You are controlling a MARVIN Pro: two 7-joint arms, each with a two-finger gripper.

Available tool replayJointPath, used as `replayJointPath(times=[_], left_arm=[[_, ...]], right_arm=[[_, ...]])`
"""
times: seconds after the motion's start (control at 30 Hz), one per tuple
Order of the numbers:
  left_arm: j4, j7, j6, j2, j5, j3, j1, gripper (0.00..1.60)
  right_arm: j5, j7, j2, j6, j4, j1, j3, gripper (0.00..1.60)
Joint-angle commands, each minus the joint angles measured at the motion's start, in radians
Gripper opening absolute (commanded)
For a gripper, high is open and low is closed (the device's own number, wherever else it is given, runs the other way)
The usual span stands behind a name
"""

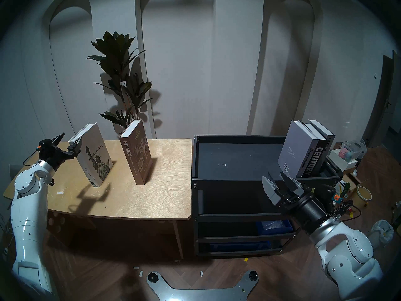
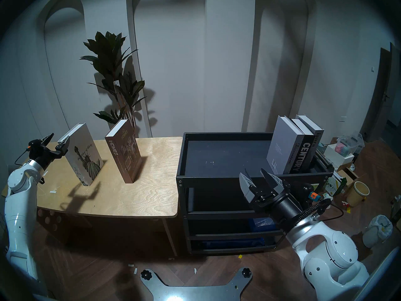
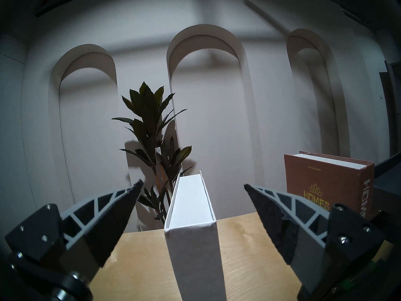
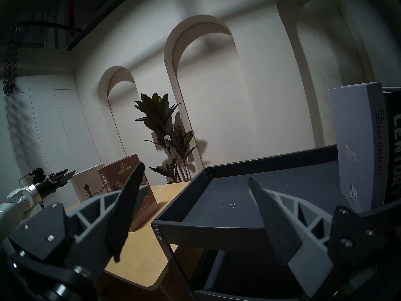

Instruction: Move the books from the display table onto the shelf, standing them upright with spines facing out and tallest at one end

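Two books stand upright on the plywood display table: the white Statue of Liberty book at the left and the brown "HOMES" book to its right. My left gripper is open at the white book's near top corner; in the left wrist view its fingers flank the book's spine without touching it. On the shelf, a black cart, three books stand upright at the right end: grey "Discontent", black "CENTURY", grey "ianra". My right gripper hangs open by the cart's front rim.
A tall potted plant stands behind the table against the arched wall. Boxes, a yellow bucket and a white bag clutter the floor right of the cart. A blue bin sits on a lower cart tier.
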Motion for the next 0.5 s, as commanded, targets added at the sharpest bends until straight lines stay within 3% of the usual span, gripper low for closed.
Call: replayJointPath(times=[0.0,0.47], left_arm=[[0.018,-0.006,-0.029,0.029,-0.002,0.012,-0.081,1.60],[0.098,-0.028,-0.072,0.029,-0.003,0.049,-0.116,1.60]], right_arm=[[-0.011,-0.012,0.004,-0.001,-0.022,0.036,-0.010,1.60],[-0.051,-0.071,0.013,0.033,-0.022,0.088,-0.071,1.60]])
